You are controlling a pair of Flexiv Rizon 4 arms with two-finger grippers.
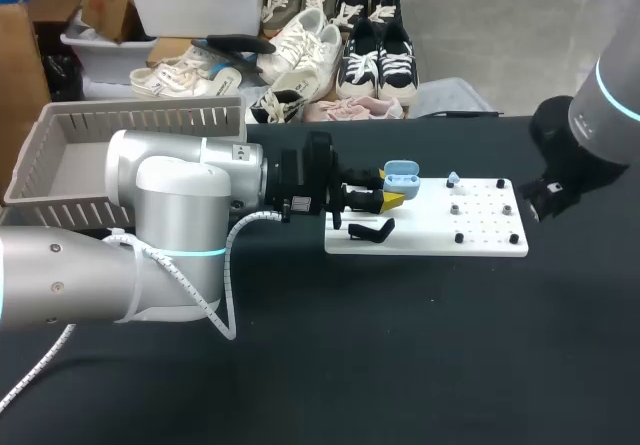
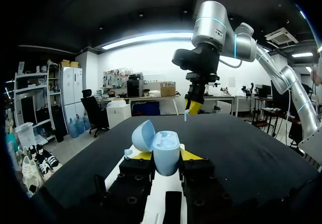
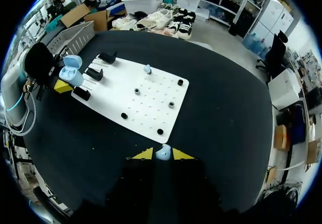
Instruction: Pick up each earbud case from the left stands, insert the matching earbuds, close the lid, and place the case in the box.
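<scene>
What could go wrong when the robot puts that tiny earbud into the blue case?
The earbud is tiny and only pinched at the tips of the right gripper's fingers, so it might slip out and drop onto the table. The case, held by the left gripper, has small slots beside its open lid; a slightly off aim could bump the rim or lid instead.

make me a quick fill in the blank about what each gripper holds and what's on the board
1. The left gripper is shut on the case, whose lid is ____.
2. The right gripper is shut on a small light blue ____.
3. A second earbud stands on the ____ board.
Missing words: open; earbud; white
</scene>
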